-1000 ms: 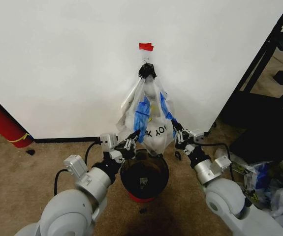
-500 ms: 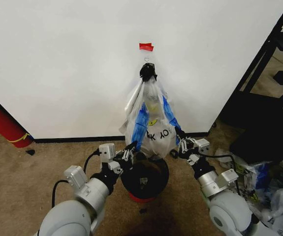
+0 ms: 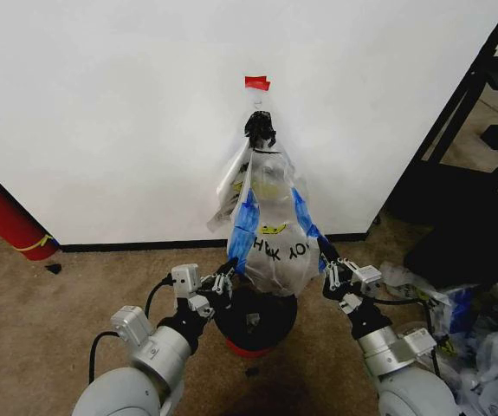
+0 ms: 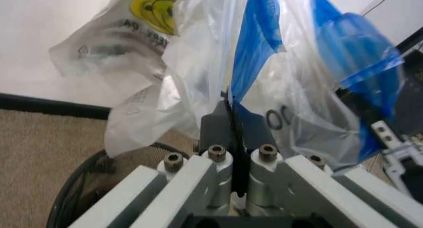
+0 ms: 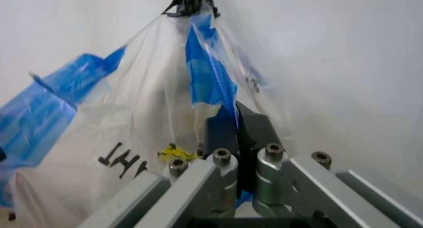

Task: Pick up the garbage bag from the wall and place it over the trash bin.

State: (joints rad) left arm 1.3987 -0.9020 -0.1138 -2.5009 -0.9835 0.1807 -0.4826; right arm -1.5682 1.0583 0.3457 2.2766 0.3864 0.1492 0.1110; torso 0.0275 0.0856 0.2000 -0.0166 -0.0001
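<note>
The garbage bag, thin and see-through with blue patches, hangs from a black knot on the small hook under the red tape strip on the white wall. A clear bag printed with a yellow smiley hangs with it. My left gripper is shut on the bag's lower left edge, pinching a blue strip. My right gripper is shut on the lower right edge, also on a blue strip. The trash bin, dark with a red base, stands on the carpet right under the bag, between the two grippers.
A long red cylinder leans at the left by the black baseboard. A black rack and a black box stand at the right, with loose plastic bags on the floor beside them. Brown carpet lies all around the bin.
My left gripper has come down, and both have come back toward me, a little farther apart, holding the bag's lower edges. The bag has spread wider at its bottom. Its top stays on the hook.
</note>
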